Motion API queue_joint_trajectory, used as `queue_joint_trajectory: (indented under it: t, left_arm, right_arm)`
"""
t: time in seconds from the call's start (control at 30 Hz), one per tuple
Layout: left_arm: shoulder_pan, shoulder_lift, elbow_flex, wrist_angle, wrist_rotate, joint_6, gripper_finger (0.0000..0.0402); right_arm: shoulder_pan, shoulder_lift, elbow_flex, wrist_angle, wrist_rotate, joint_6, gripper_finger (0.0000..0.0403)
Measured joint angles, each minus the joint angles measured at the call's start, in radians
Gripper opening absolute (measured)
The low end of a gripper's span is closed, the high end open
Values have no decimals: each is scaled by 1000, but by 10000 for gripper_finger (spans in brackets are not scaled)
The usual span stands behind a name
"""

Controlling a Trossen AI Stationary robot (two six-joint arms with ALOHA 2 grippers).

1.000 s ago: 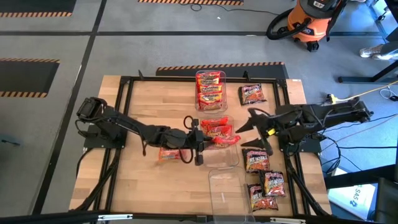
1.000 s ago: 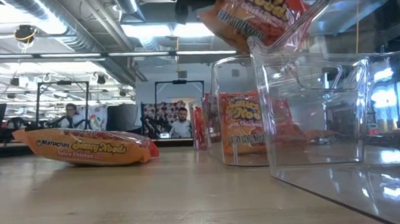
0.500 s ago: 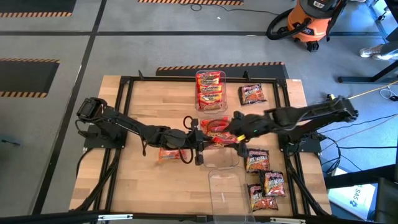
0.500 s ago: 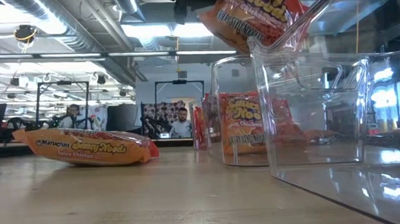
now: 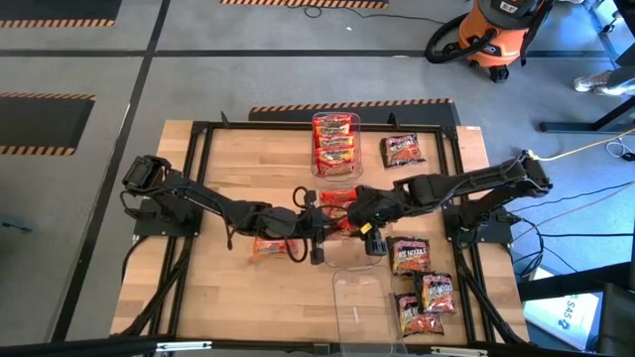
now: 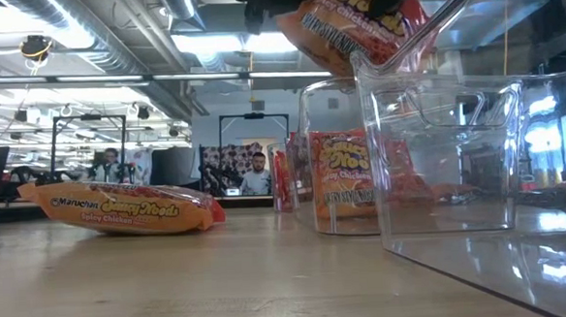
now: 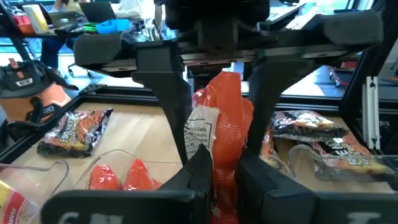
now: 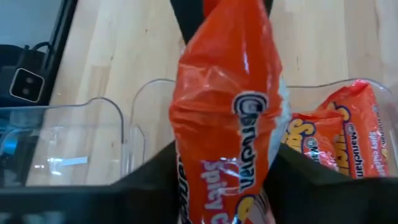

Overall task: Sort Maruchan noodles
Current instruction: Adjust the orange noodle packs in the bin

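Note:
An orange noodle packet [image 5: 342,220] hangs tilted above the middle clear bin [image 5: 372,256], and both grippers are on it. My left gripper [image 5: 319,224] reaches in from the table's left and is shut on the packet's lower end. My right gripper [image 5: 355,212] slants down from the table's right, its fingers closed against the packet's upper part. The middle bin holds more orange packets [image 8: 339,140]. Red-yellow packets [image 5: 335,144] fill the far bin. Another orange packet [image 5: 270,246] lies flat on the table near my left arm. My left gripper pinches the packet's lower end [image 7: 225,180] between its two fingers, coming nearly level from the table's left. The packet stands up out of the fingers, tilted, clear of the bin. My right gripper has one finger [image 7: 177,118] on each long side edge of the packet's upper half [image 7: 230,106]. The fingers slant down from the table's right, across the packet's width. The packet's printed face [image 8: 230,112] fills the gap between them.
A third clear bin [image 5: 362,307] stands near the table's front edge. Dark packets lie at the far right [image 5: 402,149] and in a cluster at the near right [image 5: 422,288]. A black frame [image 5: 198,198] rims the wooden table.
My right gripper has swung from the table's right toward its middle, tipped downward, and come onto the packet that my left gripper holds; its fingers have narrowed against the packet. The packet has stayed where it was.

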Motion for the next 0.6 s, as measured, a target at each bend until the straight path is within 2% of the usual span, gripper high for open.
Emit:
queue_joint_trajectory:
  t: [0.17,0.27,0.4,0.53,0.6]
  left_arm:
    - [2,0,0,7,-4,0,72]
    - [-1,-7,1,-37,-8,-20,102]
    - [-28,-86,4,-197,14,-55,135]
    - [-71,-193,3,-477,17,-164,144]
    - [-106,-229,2,-612,-13,-222,143]
  right_arm:
    - [1,-7,0,-2,19,-11,74]
    - [1,-10,12,-41,17,-28,35]
    - [2,-13,54,-102,18,-27,29]
    - [2,-15,68,-115,35,-22,38]
    - [1,-15,68,-119,38,-22,35]
